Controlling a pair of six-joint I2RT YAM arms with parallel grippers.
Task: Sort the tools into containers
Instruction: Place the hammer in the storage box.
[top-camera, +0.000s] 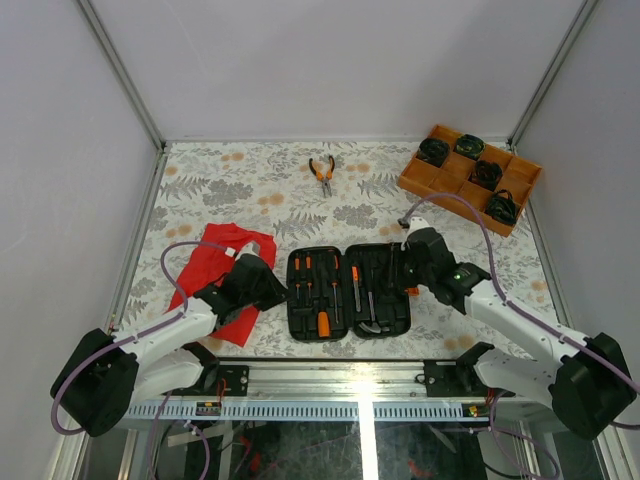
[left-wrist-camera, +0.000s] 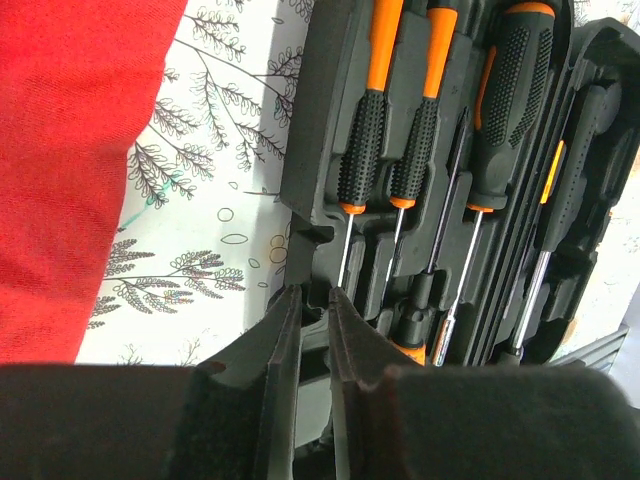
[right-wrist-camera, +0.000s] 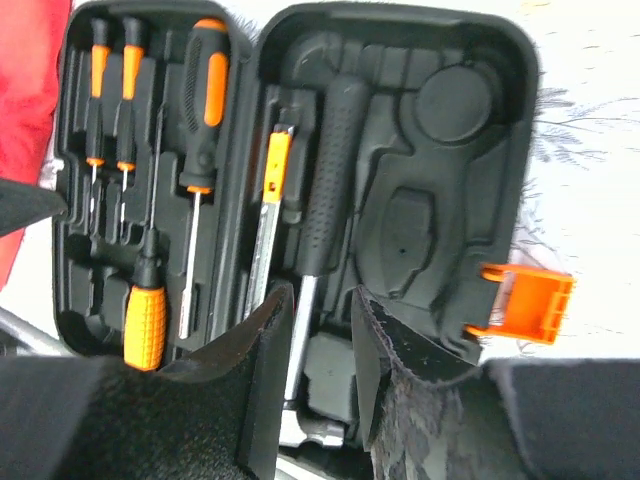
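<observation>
The black tool case lies open at the near middle of the table. Orange-and-black screwdrivers fill its left half. The black-handled hammer lies in its moulded slot in the right half. My right gripper hovers over the hammer's steel shaft, open, with its fingers clear of the shaft on either side. My left gripper is at the case's left rim, its jaws pinched on a tab of that rim. The orange-handled pliers lie alone on the far table.
A red cloth lies left of the case, under my left arm. An orange compartment tray of black round items stands at the back right. The case's orange latch sticks out on its right side.
</observation>
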